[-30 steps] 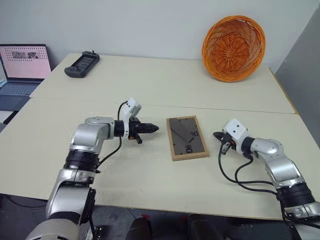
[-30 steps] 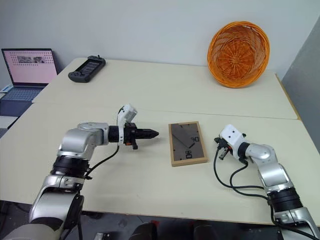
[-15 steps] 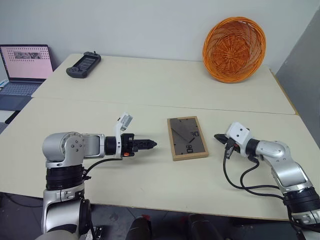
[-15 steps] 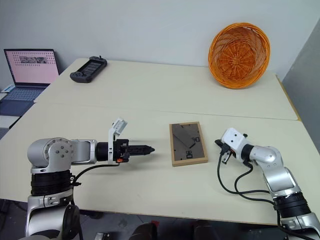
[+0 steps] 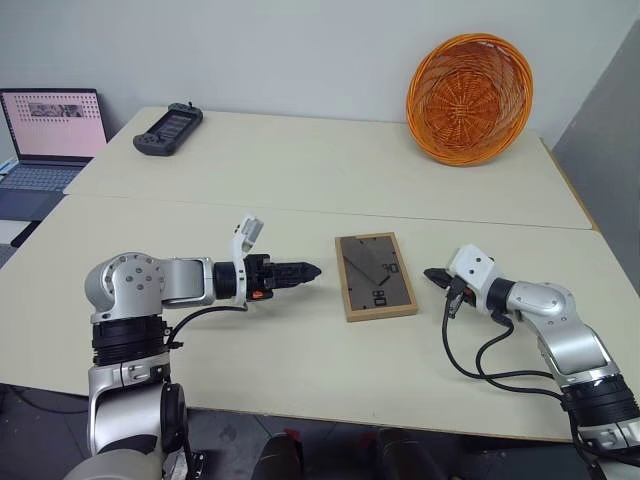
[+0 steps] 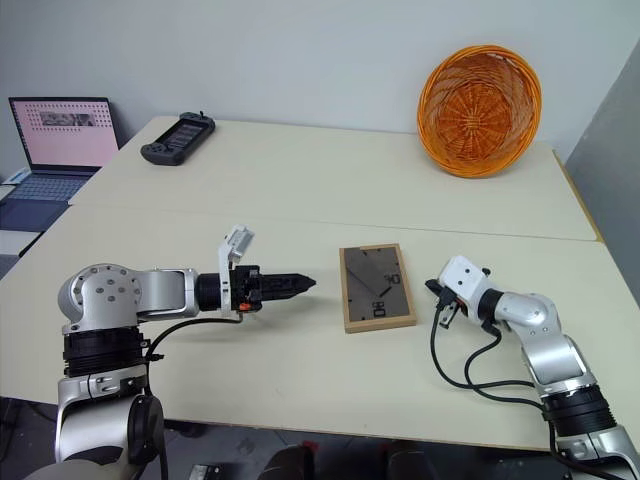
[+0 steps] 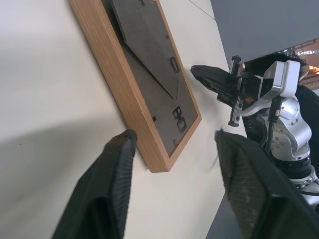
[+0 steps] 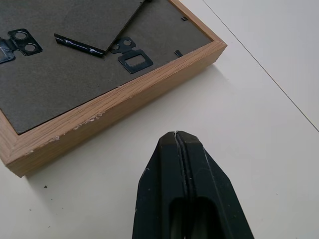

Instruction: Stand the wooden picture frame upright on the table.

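The wooden picture frame [image 5: 375, 275] lies flat on the table [image 5: 300, 170], dark grey back up, with the fold-out stand flat against it. My left gripper [image 5: 305, 270] hovers just left of the frame and points at its left edge. In the left wrist view its fingers [image 7: 117, 169] stand wide apart and hold nothing, with the frame's corner [image 7: 157, 154] ahead of them. My right gripper [image 5: 432, 273] sits just right of the frame, pointing at its right edge. It is shut and empty [image 8: 177, 137], a short gap from the wooden rim [image 8: 114, 107].
An orange wicker basket [image 5: 467, 97] leans against the wall at the table's far right. A black handheld controller [image 5: 167, 129] lies at the far left, and a laptop [image 5: 45, 135] sits on a side surface beyond it. A seam [image 5: 200, 203] crosses the tabletop behind the frame.
My left gripper has opened from shut and its wrist has rolled, while the elbow swung outward and lower. The right gripper and the frame have stayed where they were.
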`<state>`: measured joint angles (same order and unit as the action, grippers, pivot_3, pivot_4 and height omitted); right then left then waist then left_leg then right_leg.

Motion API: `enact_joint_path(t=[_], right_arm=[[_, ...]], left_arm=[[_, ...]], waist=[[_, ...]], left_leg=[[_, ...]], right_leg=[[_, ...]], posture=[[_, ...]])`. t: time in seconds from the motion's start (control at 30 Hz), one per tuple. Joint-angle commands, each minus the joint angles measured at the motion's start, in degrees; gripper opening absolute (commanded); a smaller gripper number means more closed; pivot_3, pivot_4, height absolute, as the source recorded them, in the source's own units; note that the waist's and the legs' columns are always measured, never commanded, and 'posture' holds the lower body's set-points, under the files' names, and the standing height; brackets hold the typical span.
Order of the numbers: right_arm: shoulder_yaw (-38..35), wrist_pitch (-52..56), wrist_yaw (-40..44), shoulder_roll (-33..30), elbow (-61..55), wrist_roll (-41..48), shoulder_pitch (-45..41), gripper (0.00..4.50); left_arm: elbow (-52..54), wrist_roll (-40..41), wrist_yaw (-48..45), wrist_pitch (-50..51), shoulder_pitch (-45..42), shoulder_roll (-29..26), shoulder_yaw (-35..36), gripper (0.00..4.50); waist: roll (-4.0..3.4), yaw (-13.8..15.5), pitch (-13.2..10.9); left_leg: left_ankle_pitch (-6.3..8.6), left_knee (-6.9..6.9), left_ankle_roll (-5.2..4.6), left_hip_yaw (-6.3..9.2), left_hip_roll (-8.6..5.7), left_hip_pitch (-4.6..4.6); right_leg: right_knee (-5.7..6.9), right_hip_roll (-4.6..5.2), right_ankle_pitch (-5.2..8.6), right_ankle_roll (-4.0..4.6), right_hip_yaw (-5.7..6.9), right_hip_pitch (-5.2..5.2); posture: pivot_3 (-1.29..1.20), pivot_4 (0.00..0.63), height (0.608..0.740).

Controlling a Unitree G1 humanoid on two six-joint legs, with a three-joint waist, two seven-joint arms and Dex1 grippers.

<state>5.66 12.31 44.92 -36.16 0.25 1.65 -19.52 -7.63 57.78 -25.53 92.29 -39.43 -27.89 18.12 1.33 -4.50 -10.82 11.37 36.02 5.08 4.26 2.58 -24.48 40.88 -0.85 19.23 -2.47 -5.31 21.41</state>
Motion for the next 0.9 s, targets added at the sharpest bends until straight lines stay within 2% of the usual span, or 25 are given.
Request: enact_joint_path(t=[0.03,0.07,0.27,0.5,0.9], right_arm=[[-1.2,-0.2,-0.2,-0.2,-2.3,0.7,0.0,0.0],[-1.1,-0.4,-0.2,-0.3,-2.3,0.5,0.2,0.0],[-0.4,-0.7,-0.6,0.4,-2.5,0.0,1.1,0.0],[0.5,-1.2,-1.4,1.4,-3.4,-1.0,1.9,0.0],[1.3,1.4,-3.2,3.7,-6.1,-0.6,1.9,0.0]], left_arm=[[-0.7,4.3,2.8,0.2,-1.6,-0.3,0.7,3.7],[-1.1,4.8,3.7,0.2,-1.5,-0.2,0.6,4.0],[-4.2,5.1,8.1,0.2,-1.1,2.4,1.7,4.0],[-7.5,1.4,10.5,0.1,-1.8,6.7,3.0,4.0],[-17.7,-8.1,7.1,-7.6,-3.5,9.3,-1.0,4.0]], waist=[[0.0,0.0,0.0],[0.0,0.0,0.0],[0.0,0.1,0.0],[0.0,0.1,0.0],[-0.02,-0.1,0.0]], left_leg=[[0.0,0.0,0.0,0.0,0.0,0.0],[0.0,0.0,0.0,0.0,0.0,0.0],[0.0,0.0,0.0,-0.01,-0.02,0.0],[0.0,0.0,0.01,-0.02,-0.02,0.01],[-0.01,-0.03,0.01,-0.12,-0.02,0.09]], right_leg=[[0.0,0.0,0.0,0.0,0.0,0.0],[0.0,0.0,0.0,0.0,0.0,0.0],[-0.01,0.01,0.0,0.0,-0.01,-0.01],[-0.01,0.0,0.0,0.0,-0.02,-0.01],[-0.01,0.0,0.0,0.0,-0.1,-0.02]], posture=[[0.0,0.15,0.74],[0.0,0.15,0.74],[0.0,0.15,0.74],[0.0,0.15,0.74],[0.0,0.15,0.74]])
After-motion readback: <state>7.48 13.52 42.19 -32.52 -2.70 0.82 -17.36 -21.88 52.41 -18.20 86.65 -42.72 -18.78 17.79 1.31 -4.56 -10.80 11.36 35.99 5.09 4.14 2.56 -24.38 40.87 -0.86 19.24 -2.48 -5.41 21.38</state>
